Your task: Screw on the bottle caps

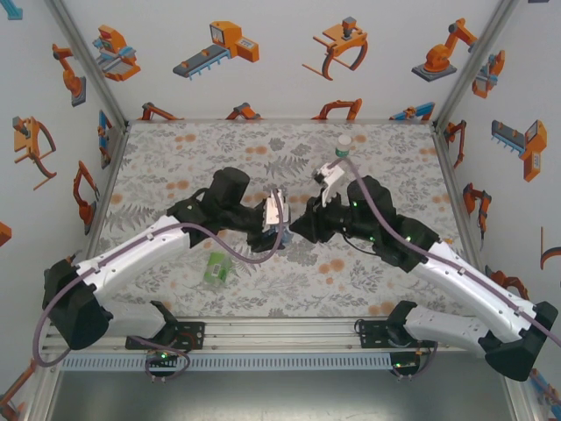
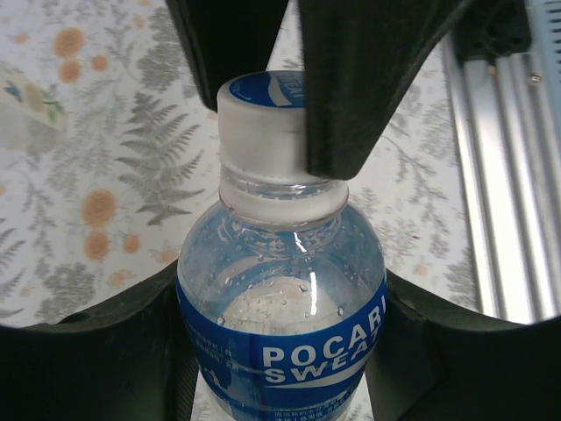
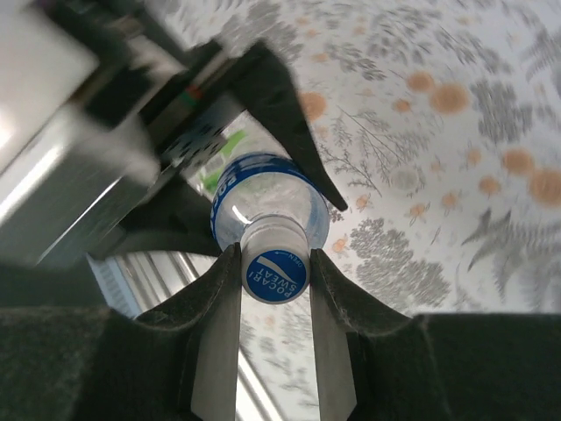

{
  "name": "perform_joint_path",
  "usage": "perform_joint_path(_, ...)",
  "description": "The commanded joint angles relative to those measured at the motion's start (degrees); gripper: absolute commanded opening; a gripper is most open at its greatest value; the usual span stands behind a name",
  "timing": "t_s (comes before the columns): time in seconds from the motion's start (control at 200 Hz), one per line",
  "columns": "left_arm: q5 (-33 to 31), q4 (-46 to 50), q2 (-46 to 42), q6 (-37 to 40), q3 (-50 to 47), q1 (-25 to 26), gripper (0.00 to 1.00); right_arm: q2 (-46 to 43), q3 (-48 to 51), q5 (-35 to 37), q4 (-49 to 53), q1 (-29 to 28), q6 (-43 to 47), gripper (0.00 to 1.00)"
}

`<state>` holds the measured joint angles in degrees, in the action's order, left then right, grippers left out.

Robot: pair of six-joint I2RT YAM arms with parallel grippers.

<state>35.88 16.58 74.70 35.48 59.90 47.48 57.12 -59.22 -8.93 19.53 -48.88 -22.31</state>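
On the table (image 1: 175,149), a cloth printed with grey ferns and orange flowers covers the whole surface. White walls (image 1: 280,79) bearing orange robot drawings enclose it on three sides, with aluminium posts (image 1: 83,53) at the far corners and a rail (image 1: 280,333) along the near edge. Two arms meet near the centre. Three bottles are present.

Blue bottle (image 2: 280,316): near the table's centre, clamped round its body by the left gripper (image 2: 282,289), one finger on each side of the label. Its white cap (image 2: 263,123) sits on the neck, and the right gripper (image 3: 273,259) is closed on that cap, both fingers touching its sides.

Green bottle (image 1: 216,267): lying on its side on the cloth, near the left arm, apart from both grippers; whether it is capped cannot be told.

Slim bottle (image 1: 343,153): upright toward the far edge, beyond the right gripper, wearing a second cap (image 1: 344,139).

Caps seen: two.
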Motion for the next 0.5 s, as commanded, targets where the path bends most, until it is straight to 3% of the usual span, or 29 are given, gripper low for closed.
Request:
perform_joint_path(0.0,-2.14,-11.29,0.48,-1.31,0.17,0.16,0.00,-0.80,1.37,15.54,5.29,-0.15,-29.20,0.06)
perform_joint_path(0.11,-3.76,-14.51,2.31,-1.73,0.47,0.16,0.00,-1.66,3.14,17.82,5.68,-0.14,-44.05,0.03)
perform_joint_path(0.19,-3.78,-15.03,3.82,-1.62,1.45,0.15,0.00,-1.07,3.05,18.78,7.18,-0.15,-48.42,0.03)
perform_joint_path(0.34,-2.78,-15.86,5.44,-1.89,2.37,0.15,0.00,0.48,0.85,18.22,7.77,-0.16,-46.33,0.10)
perform_joint_path(0.496,-1.81,-13.36,5.46,-2.01,2.85,0.16,0.00,0.73,-2.08,18.49,8.98,-0.07,-38.08,0.28)
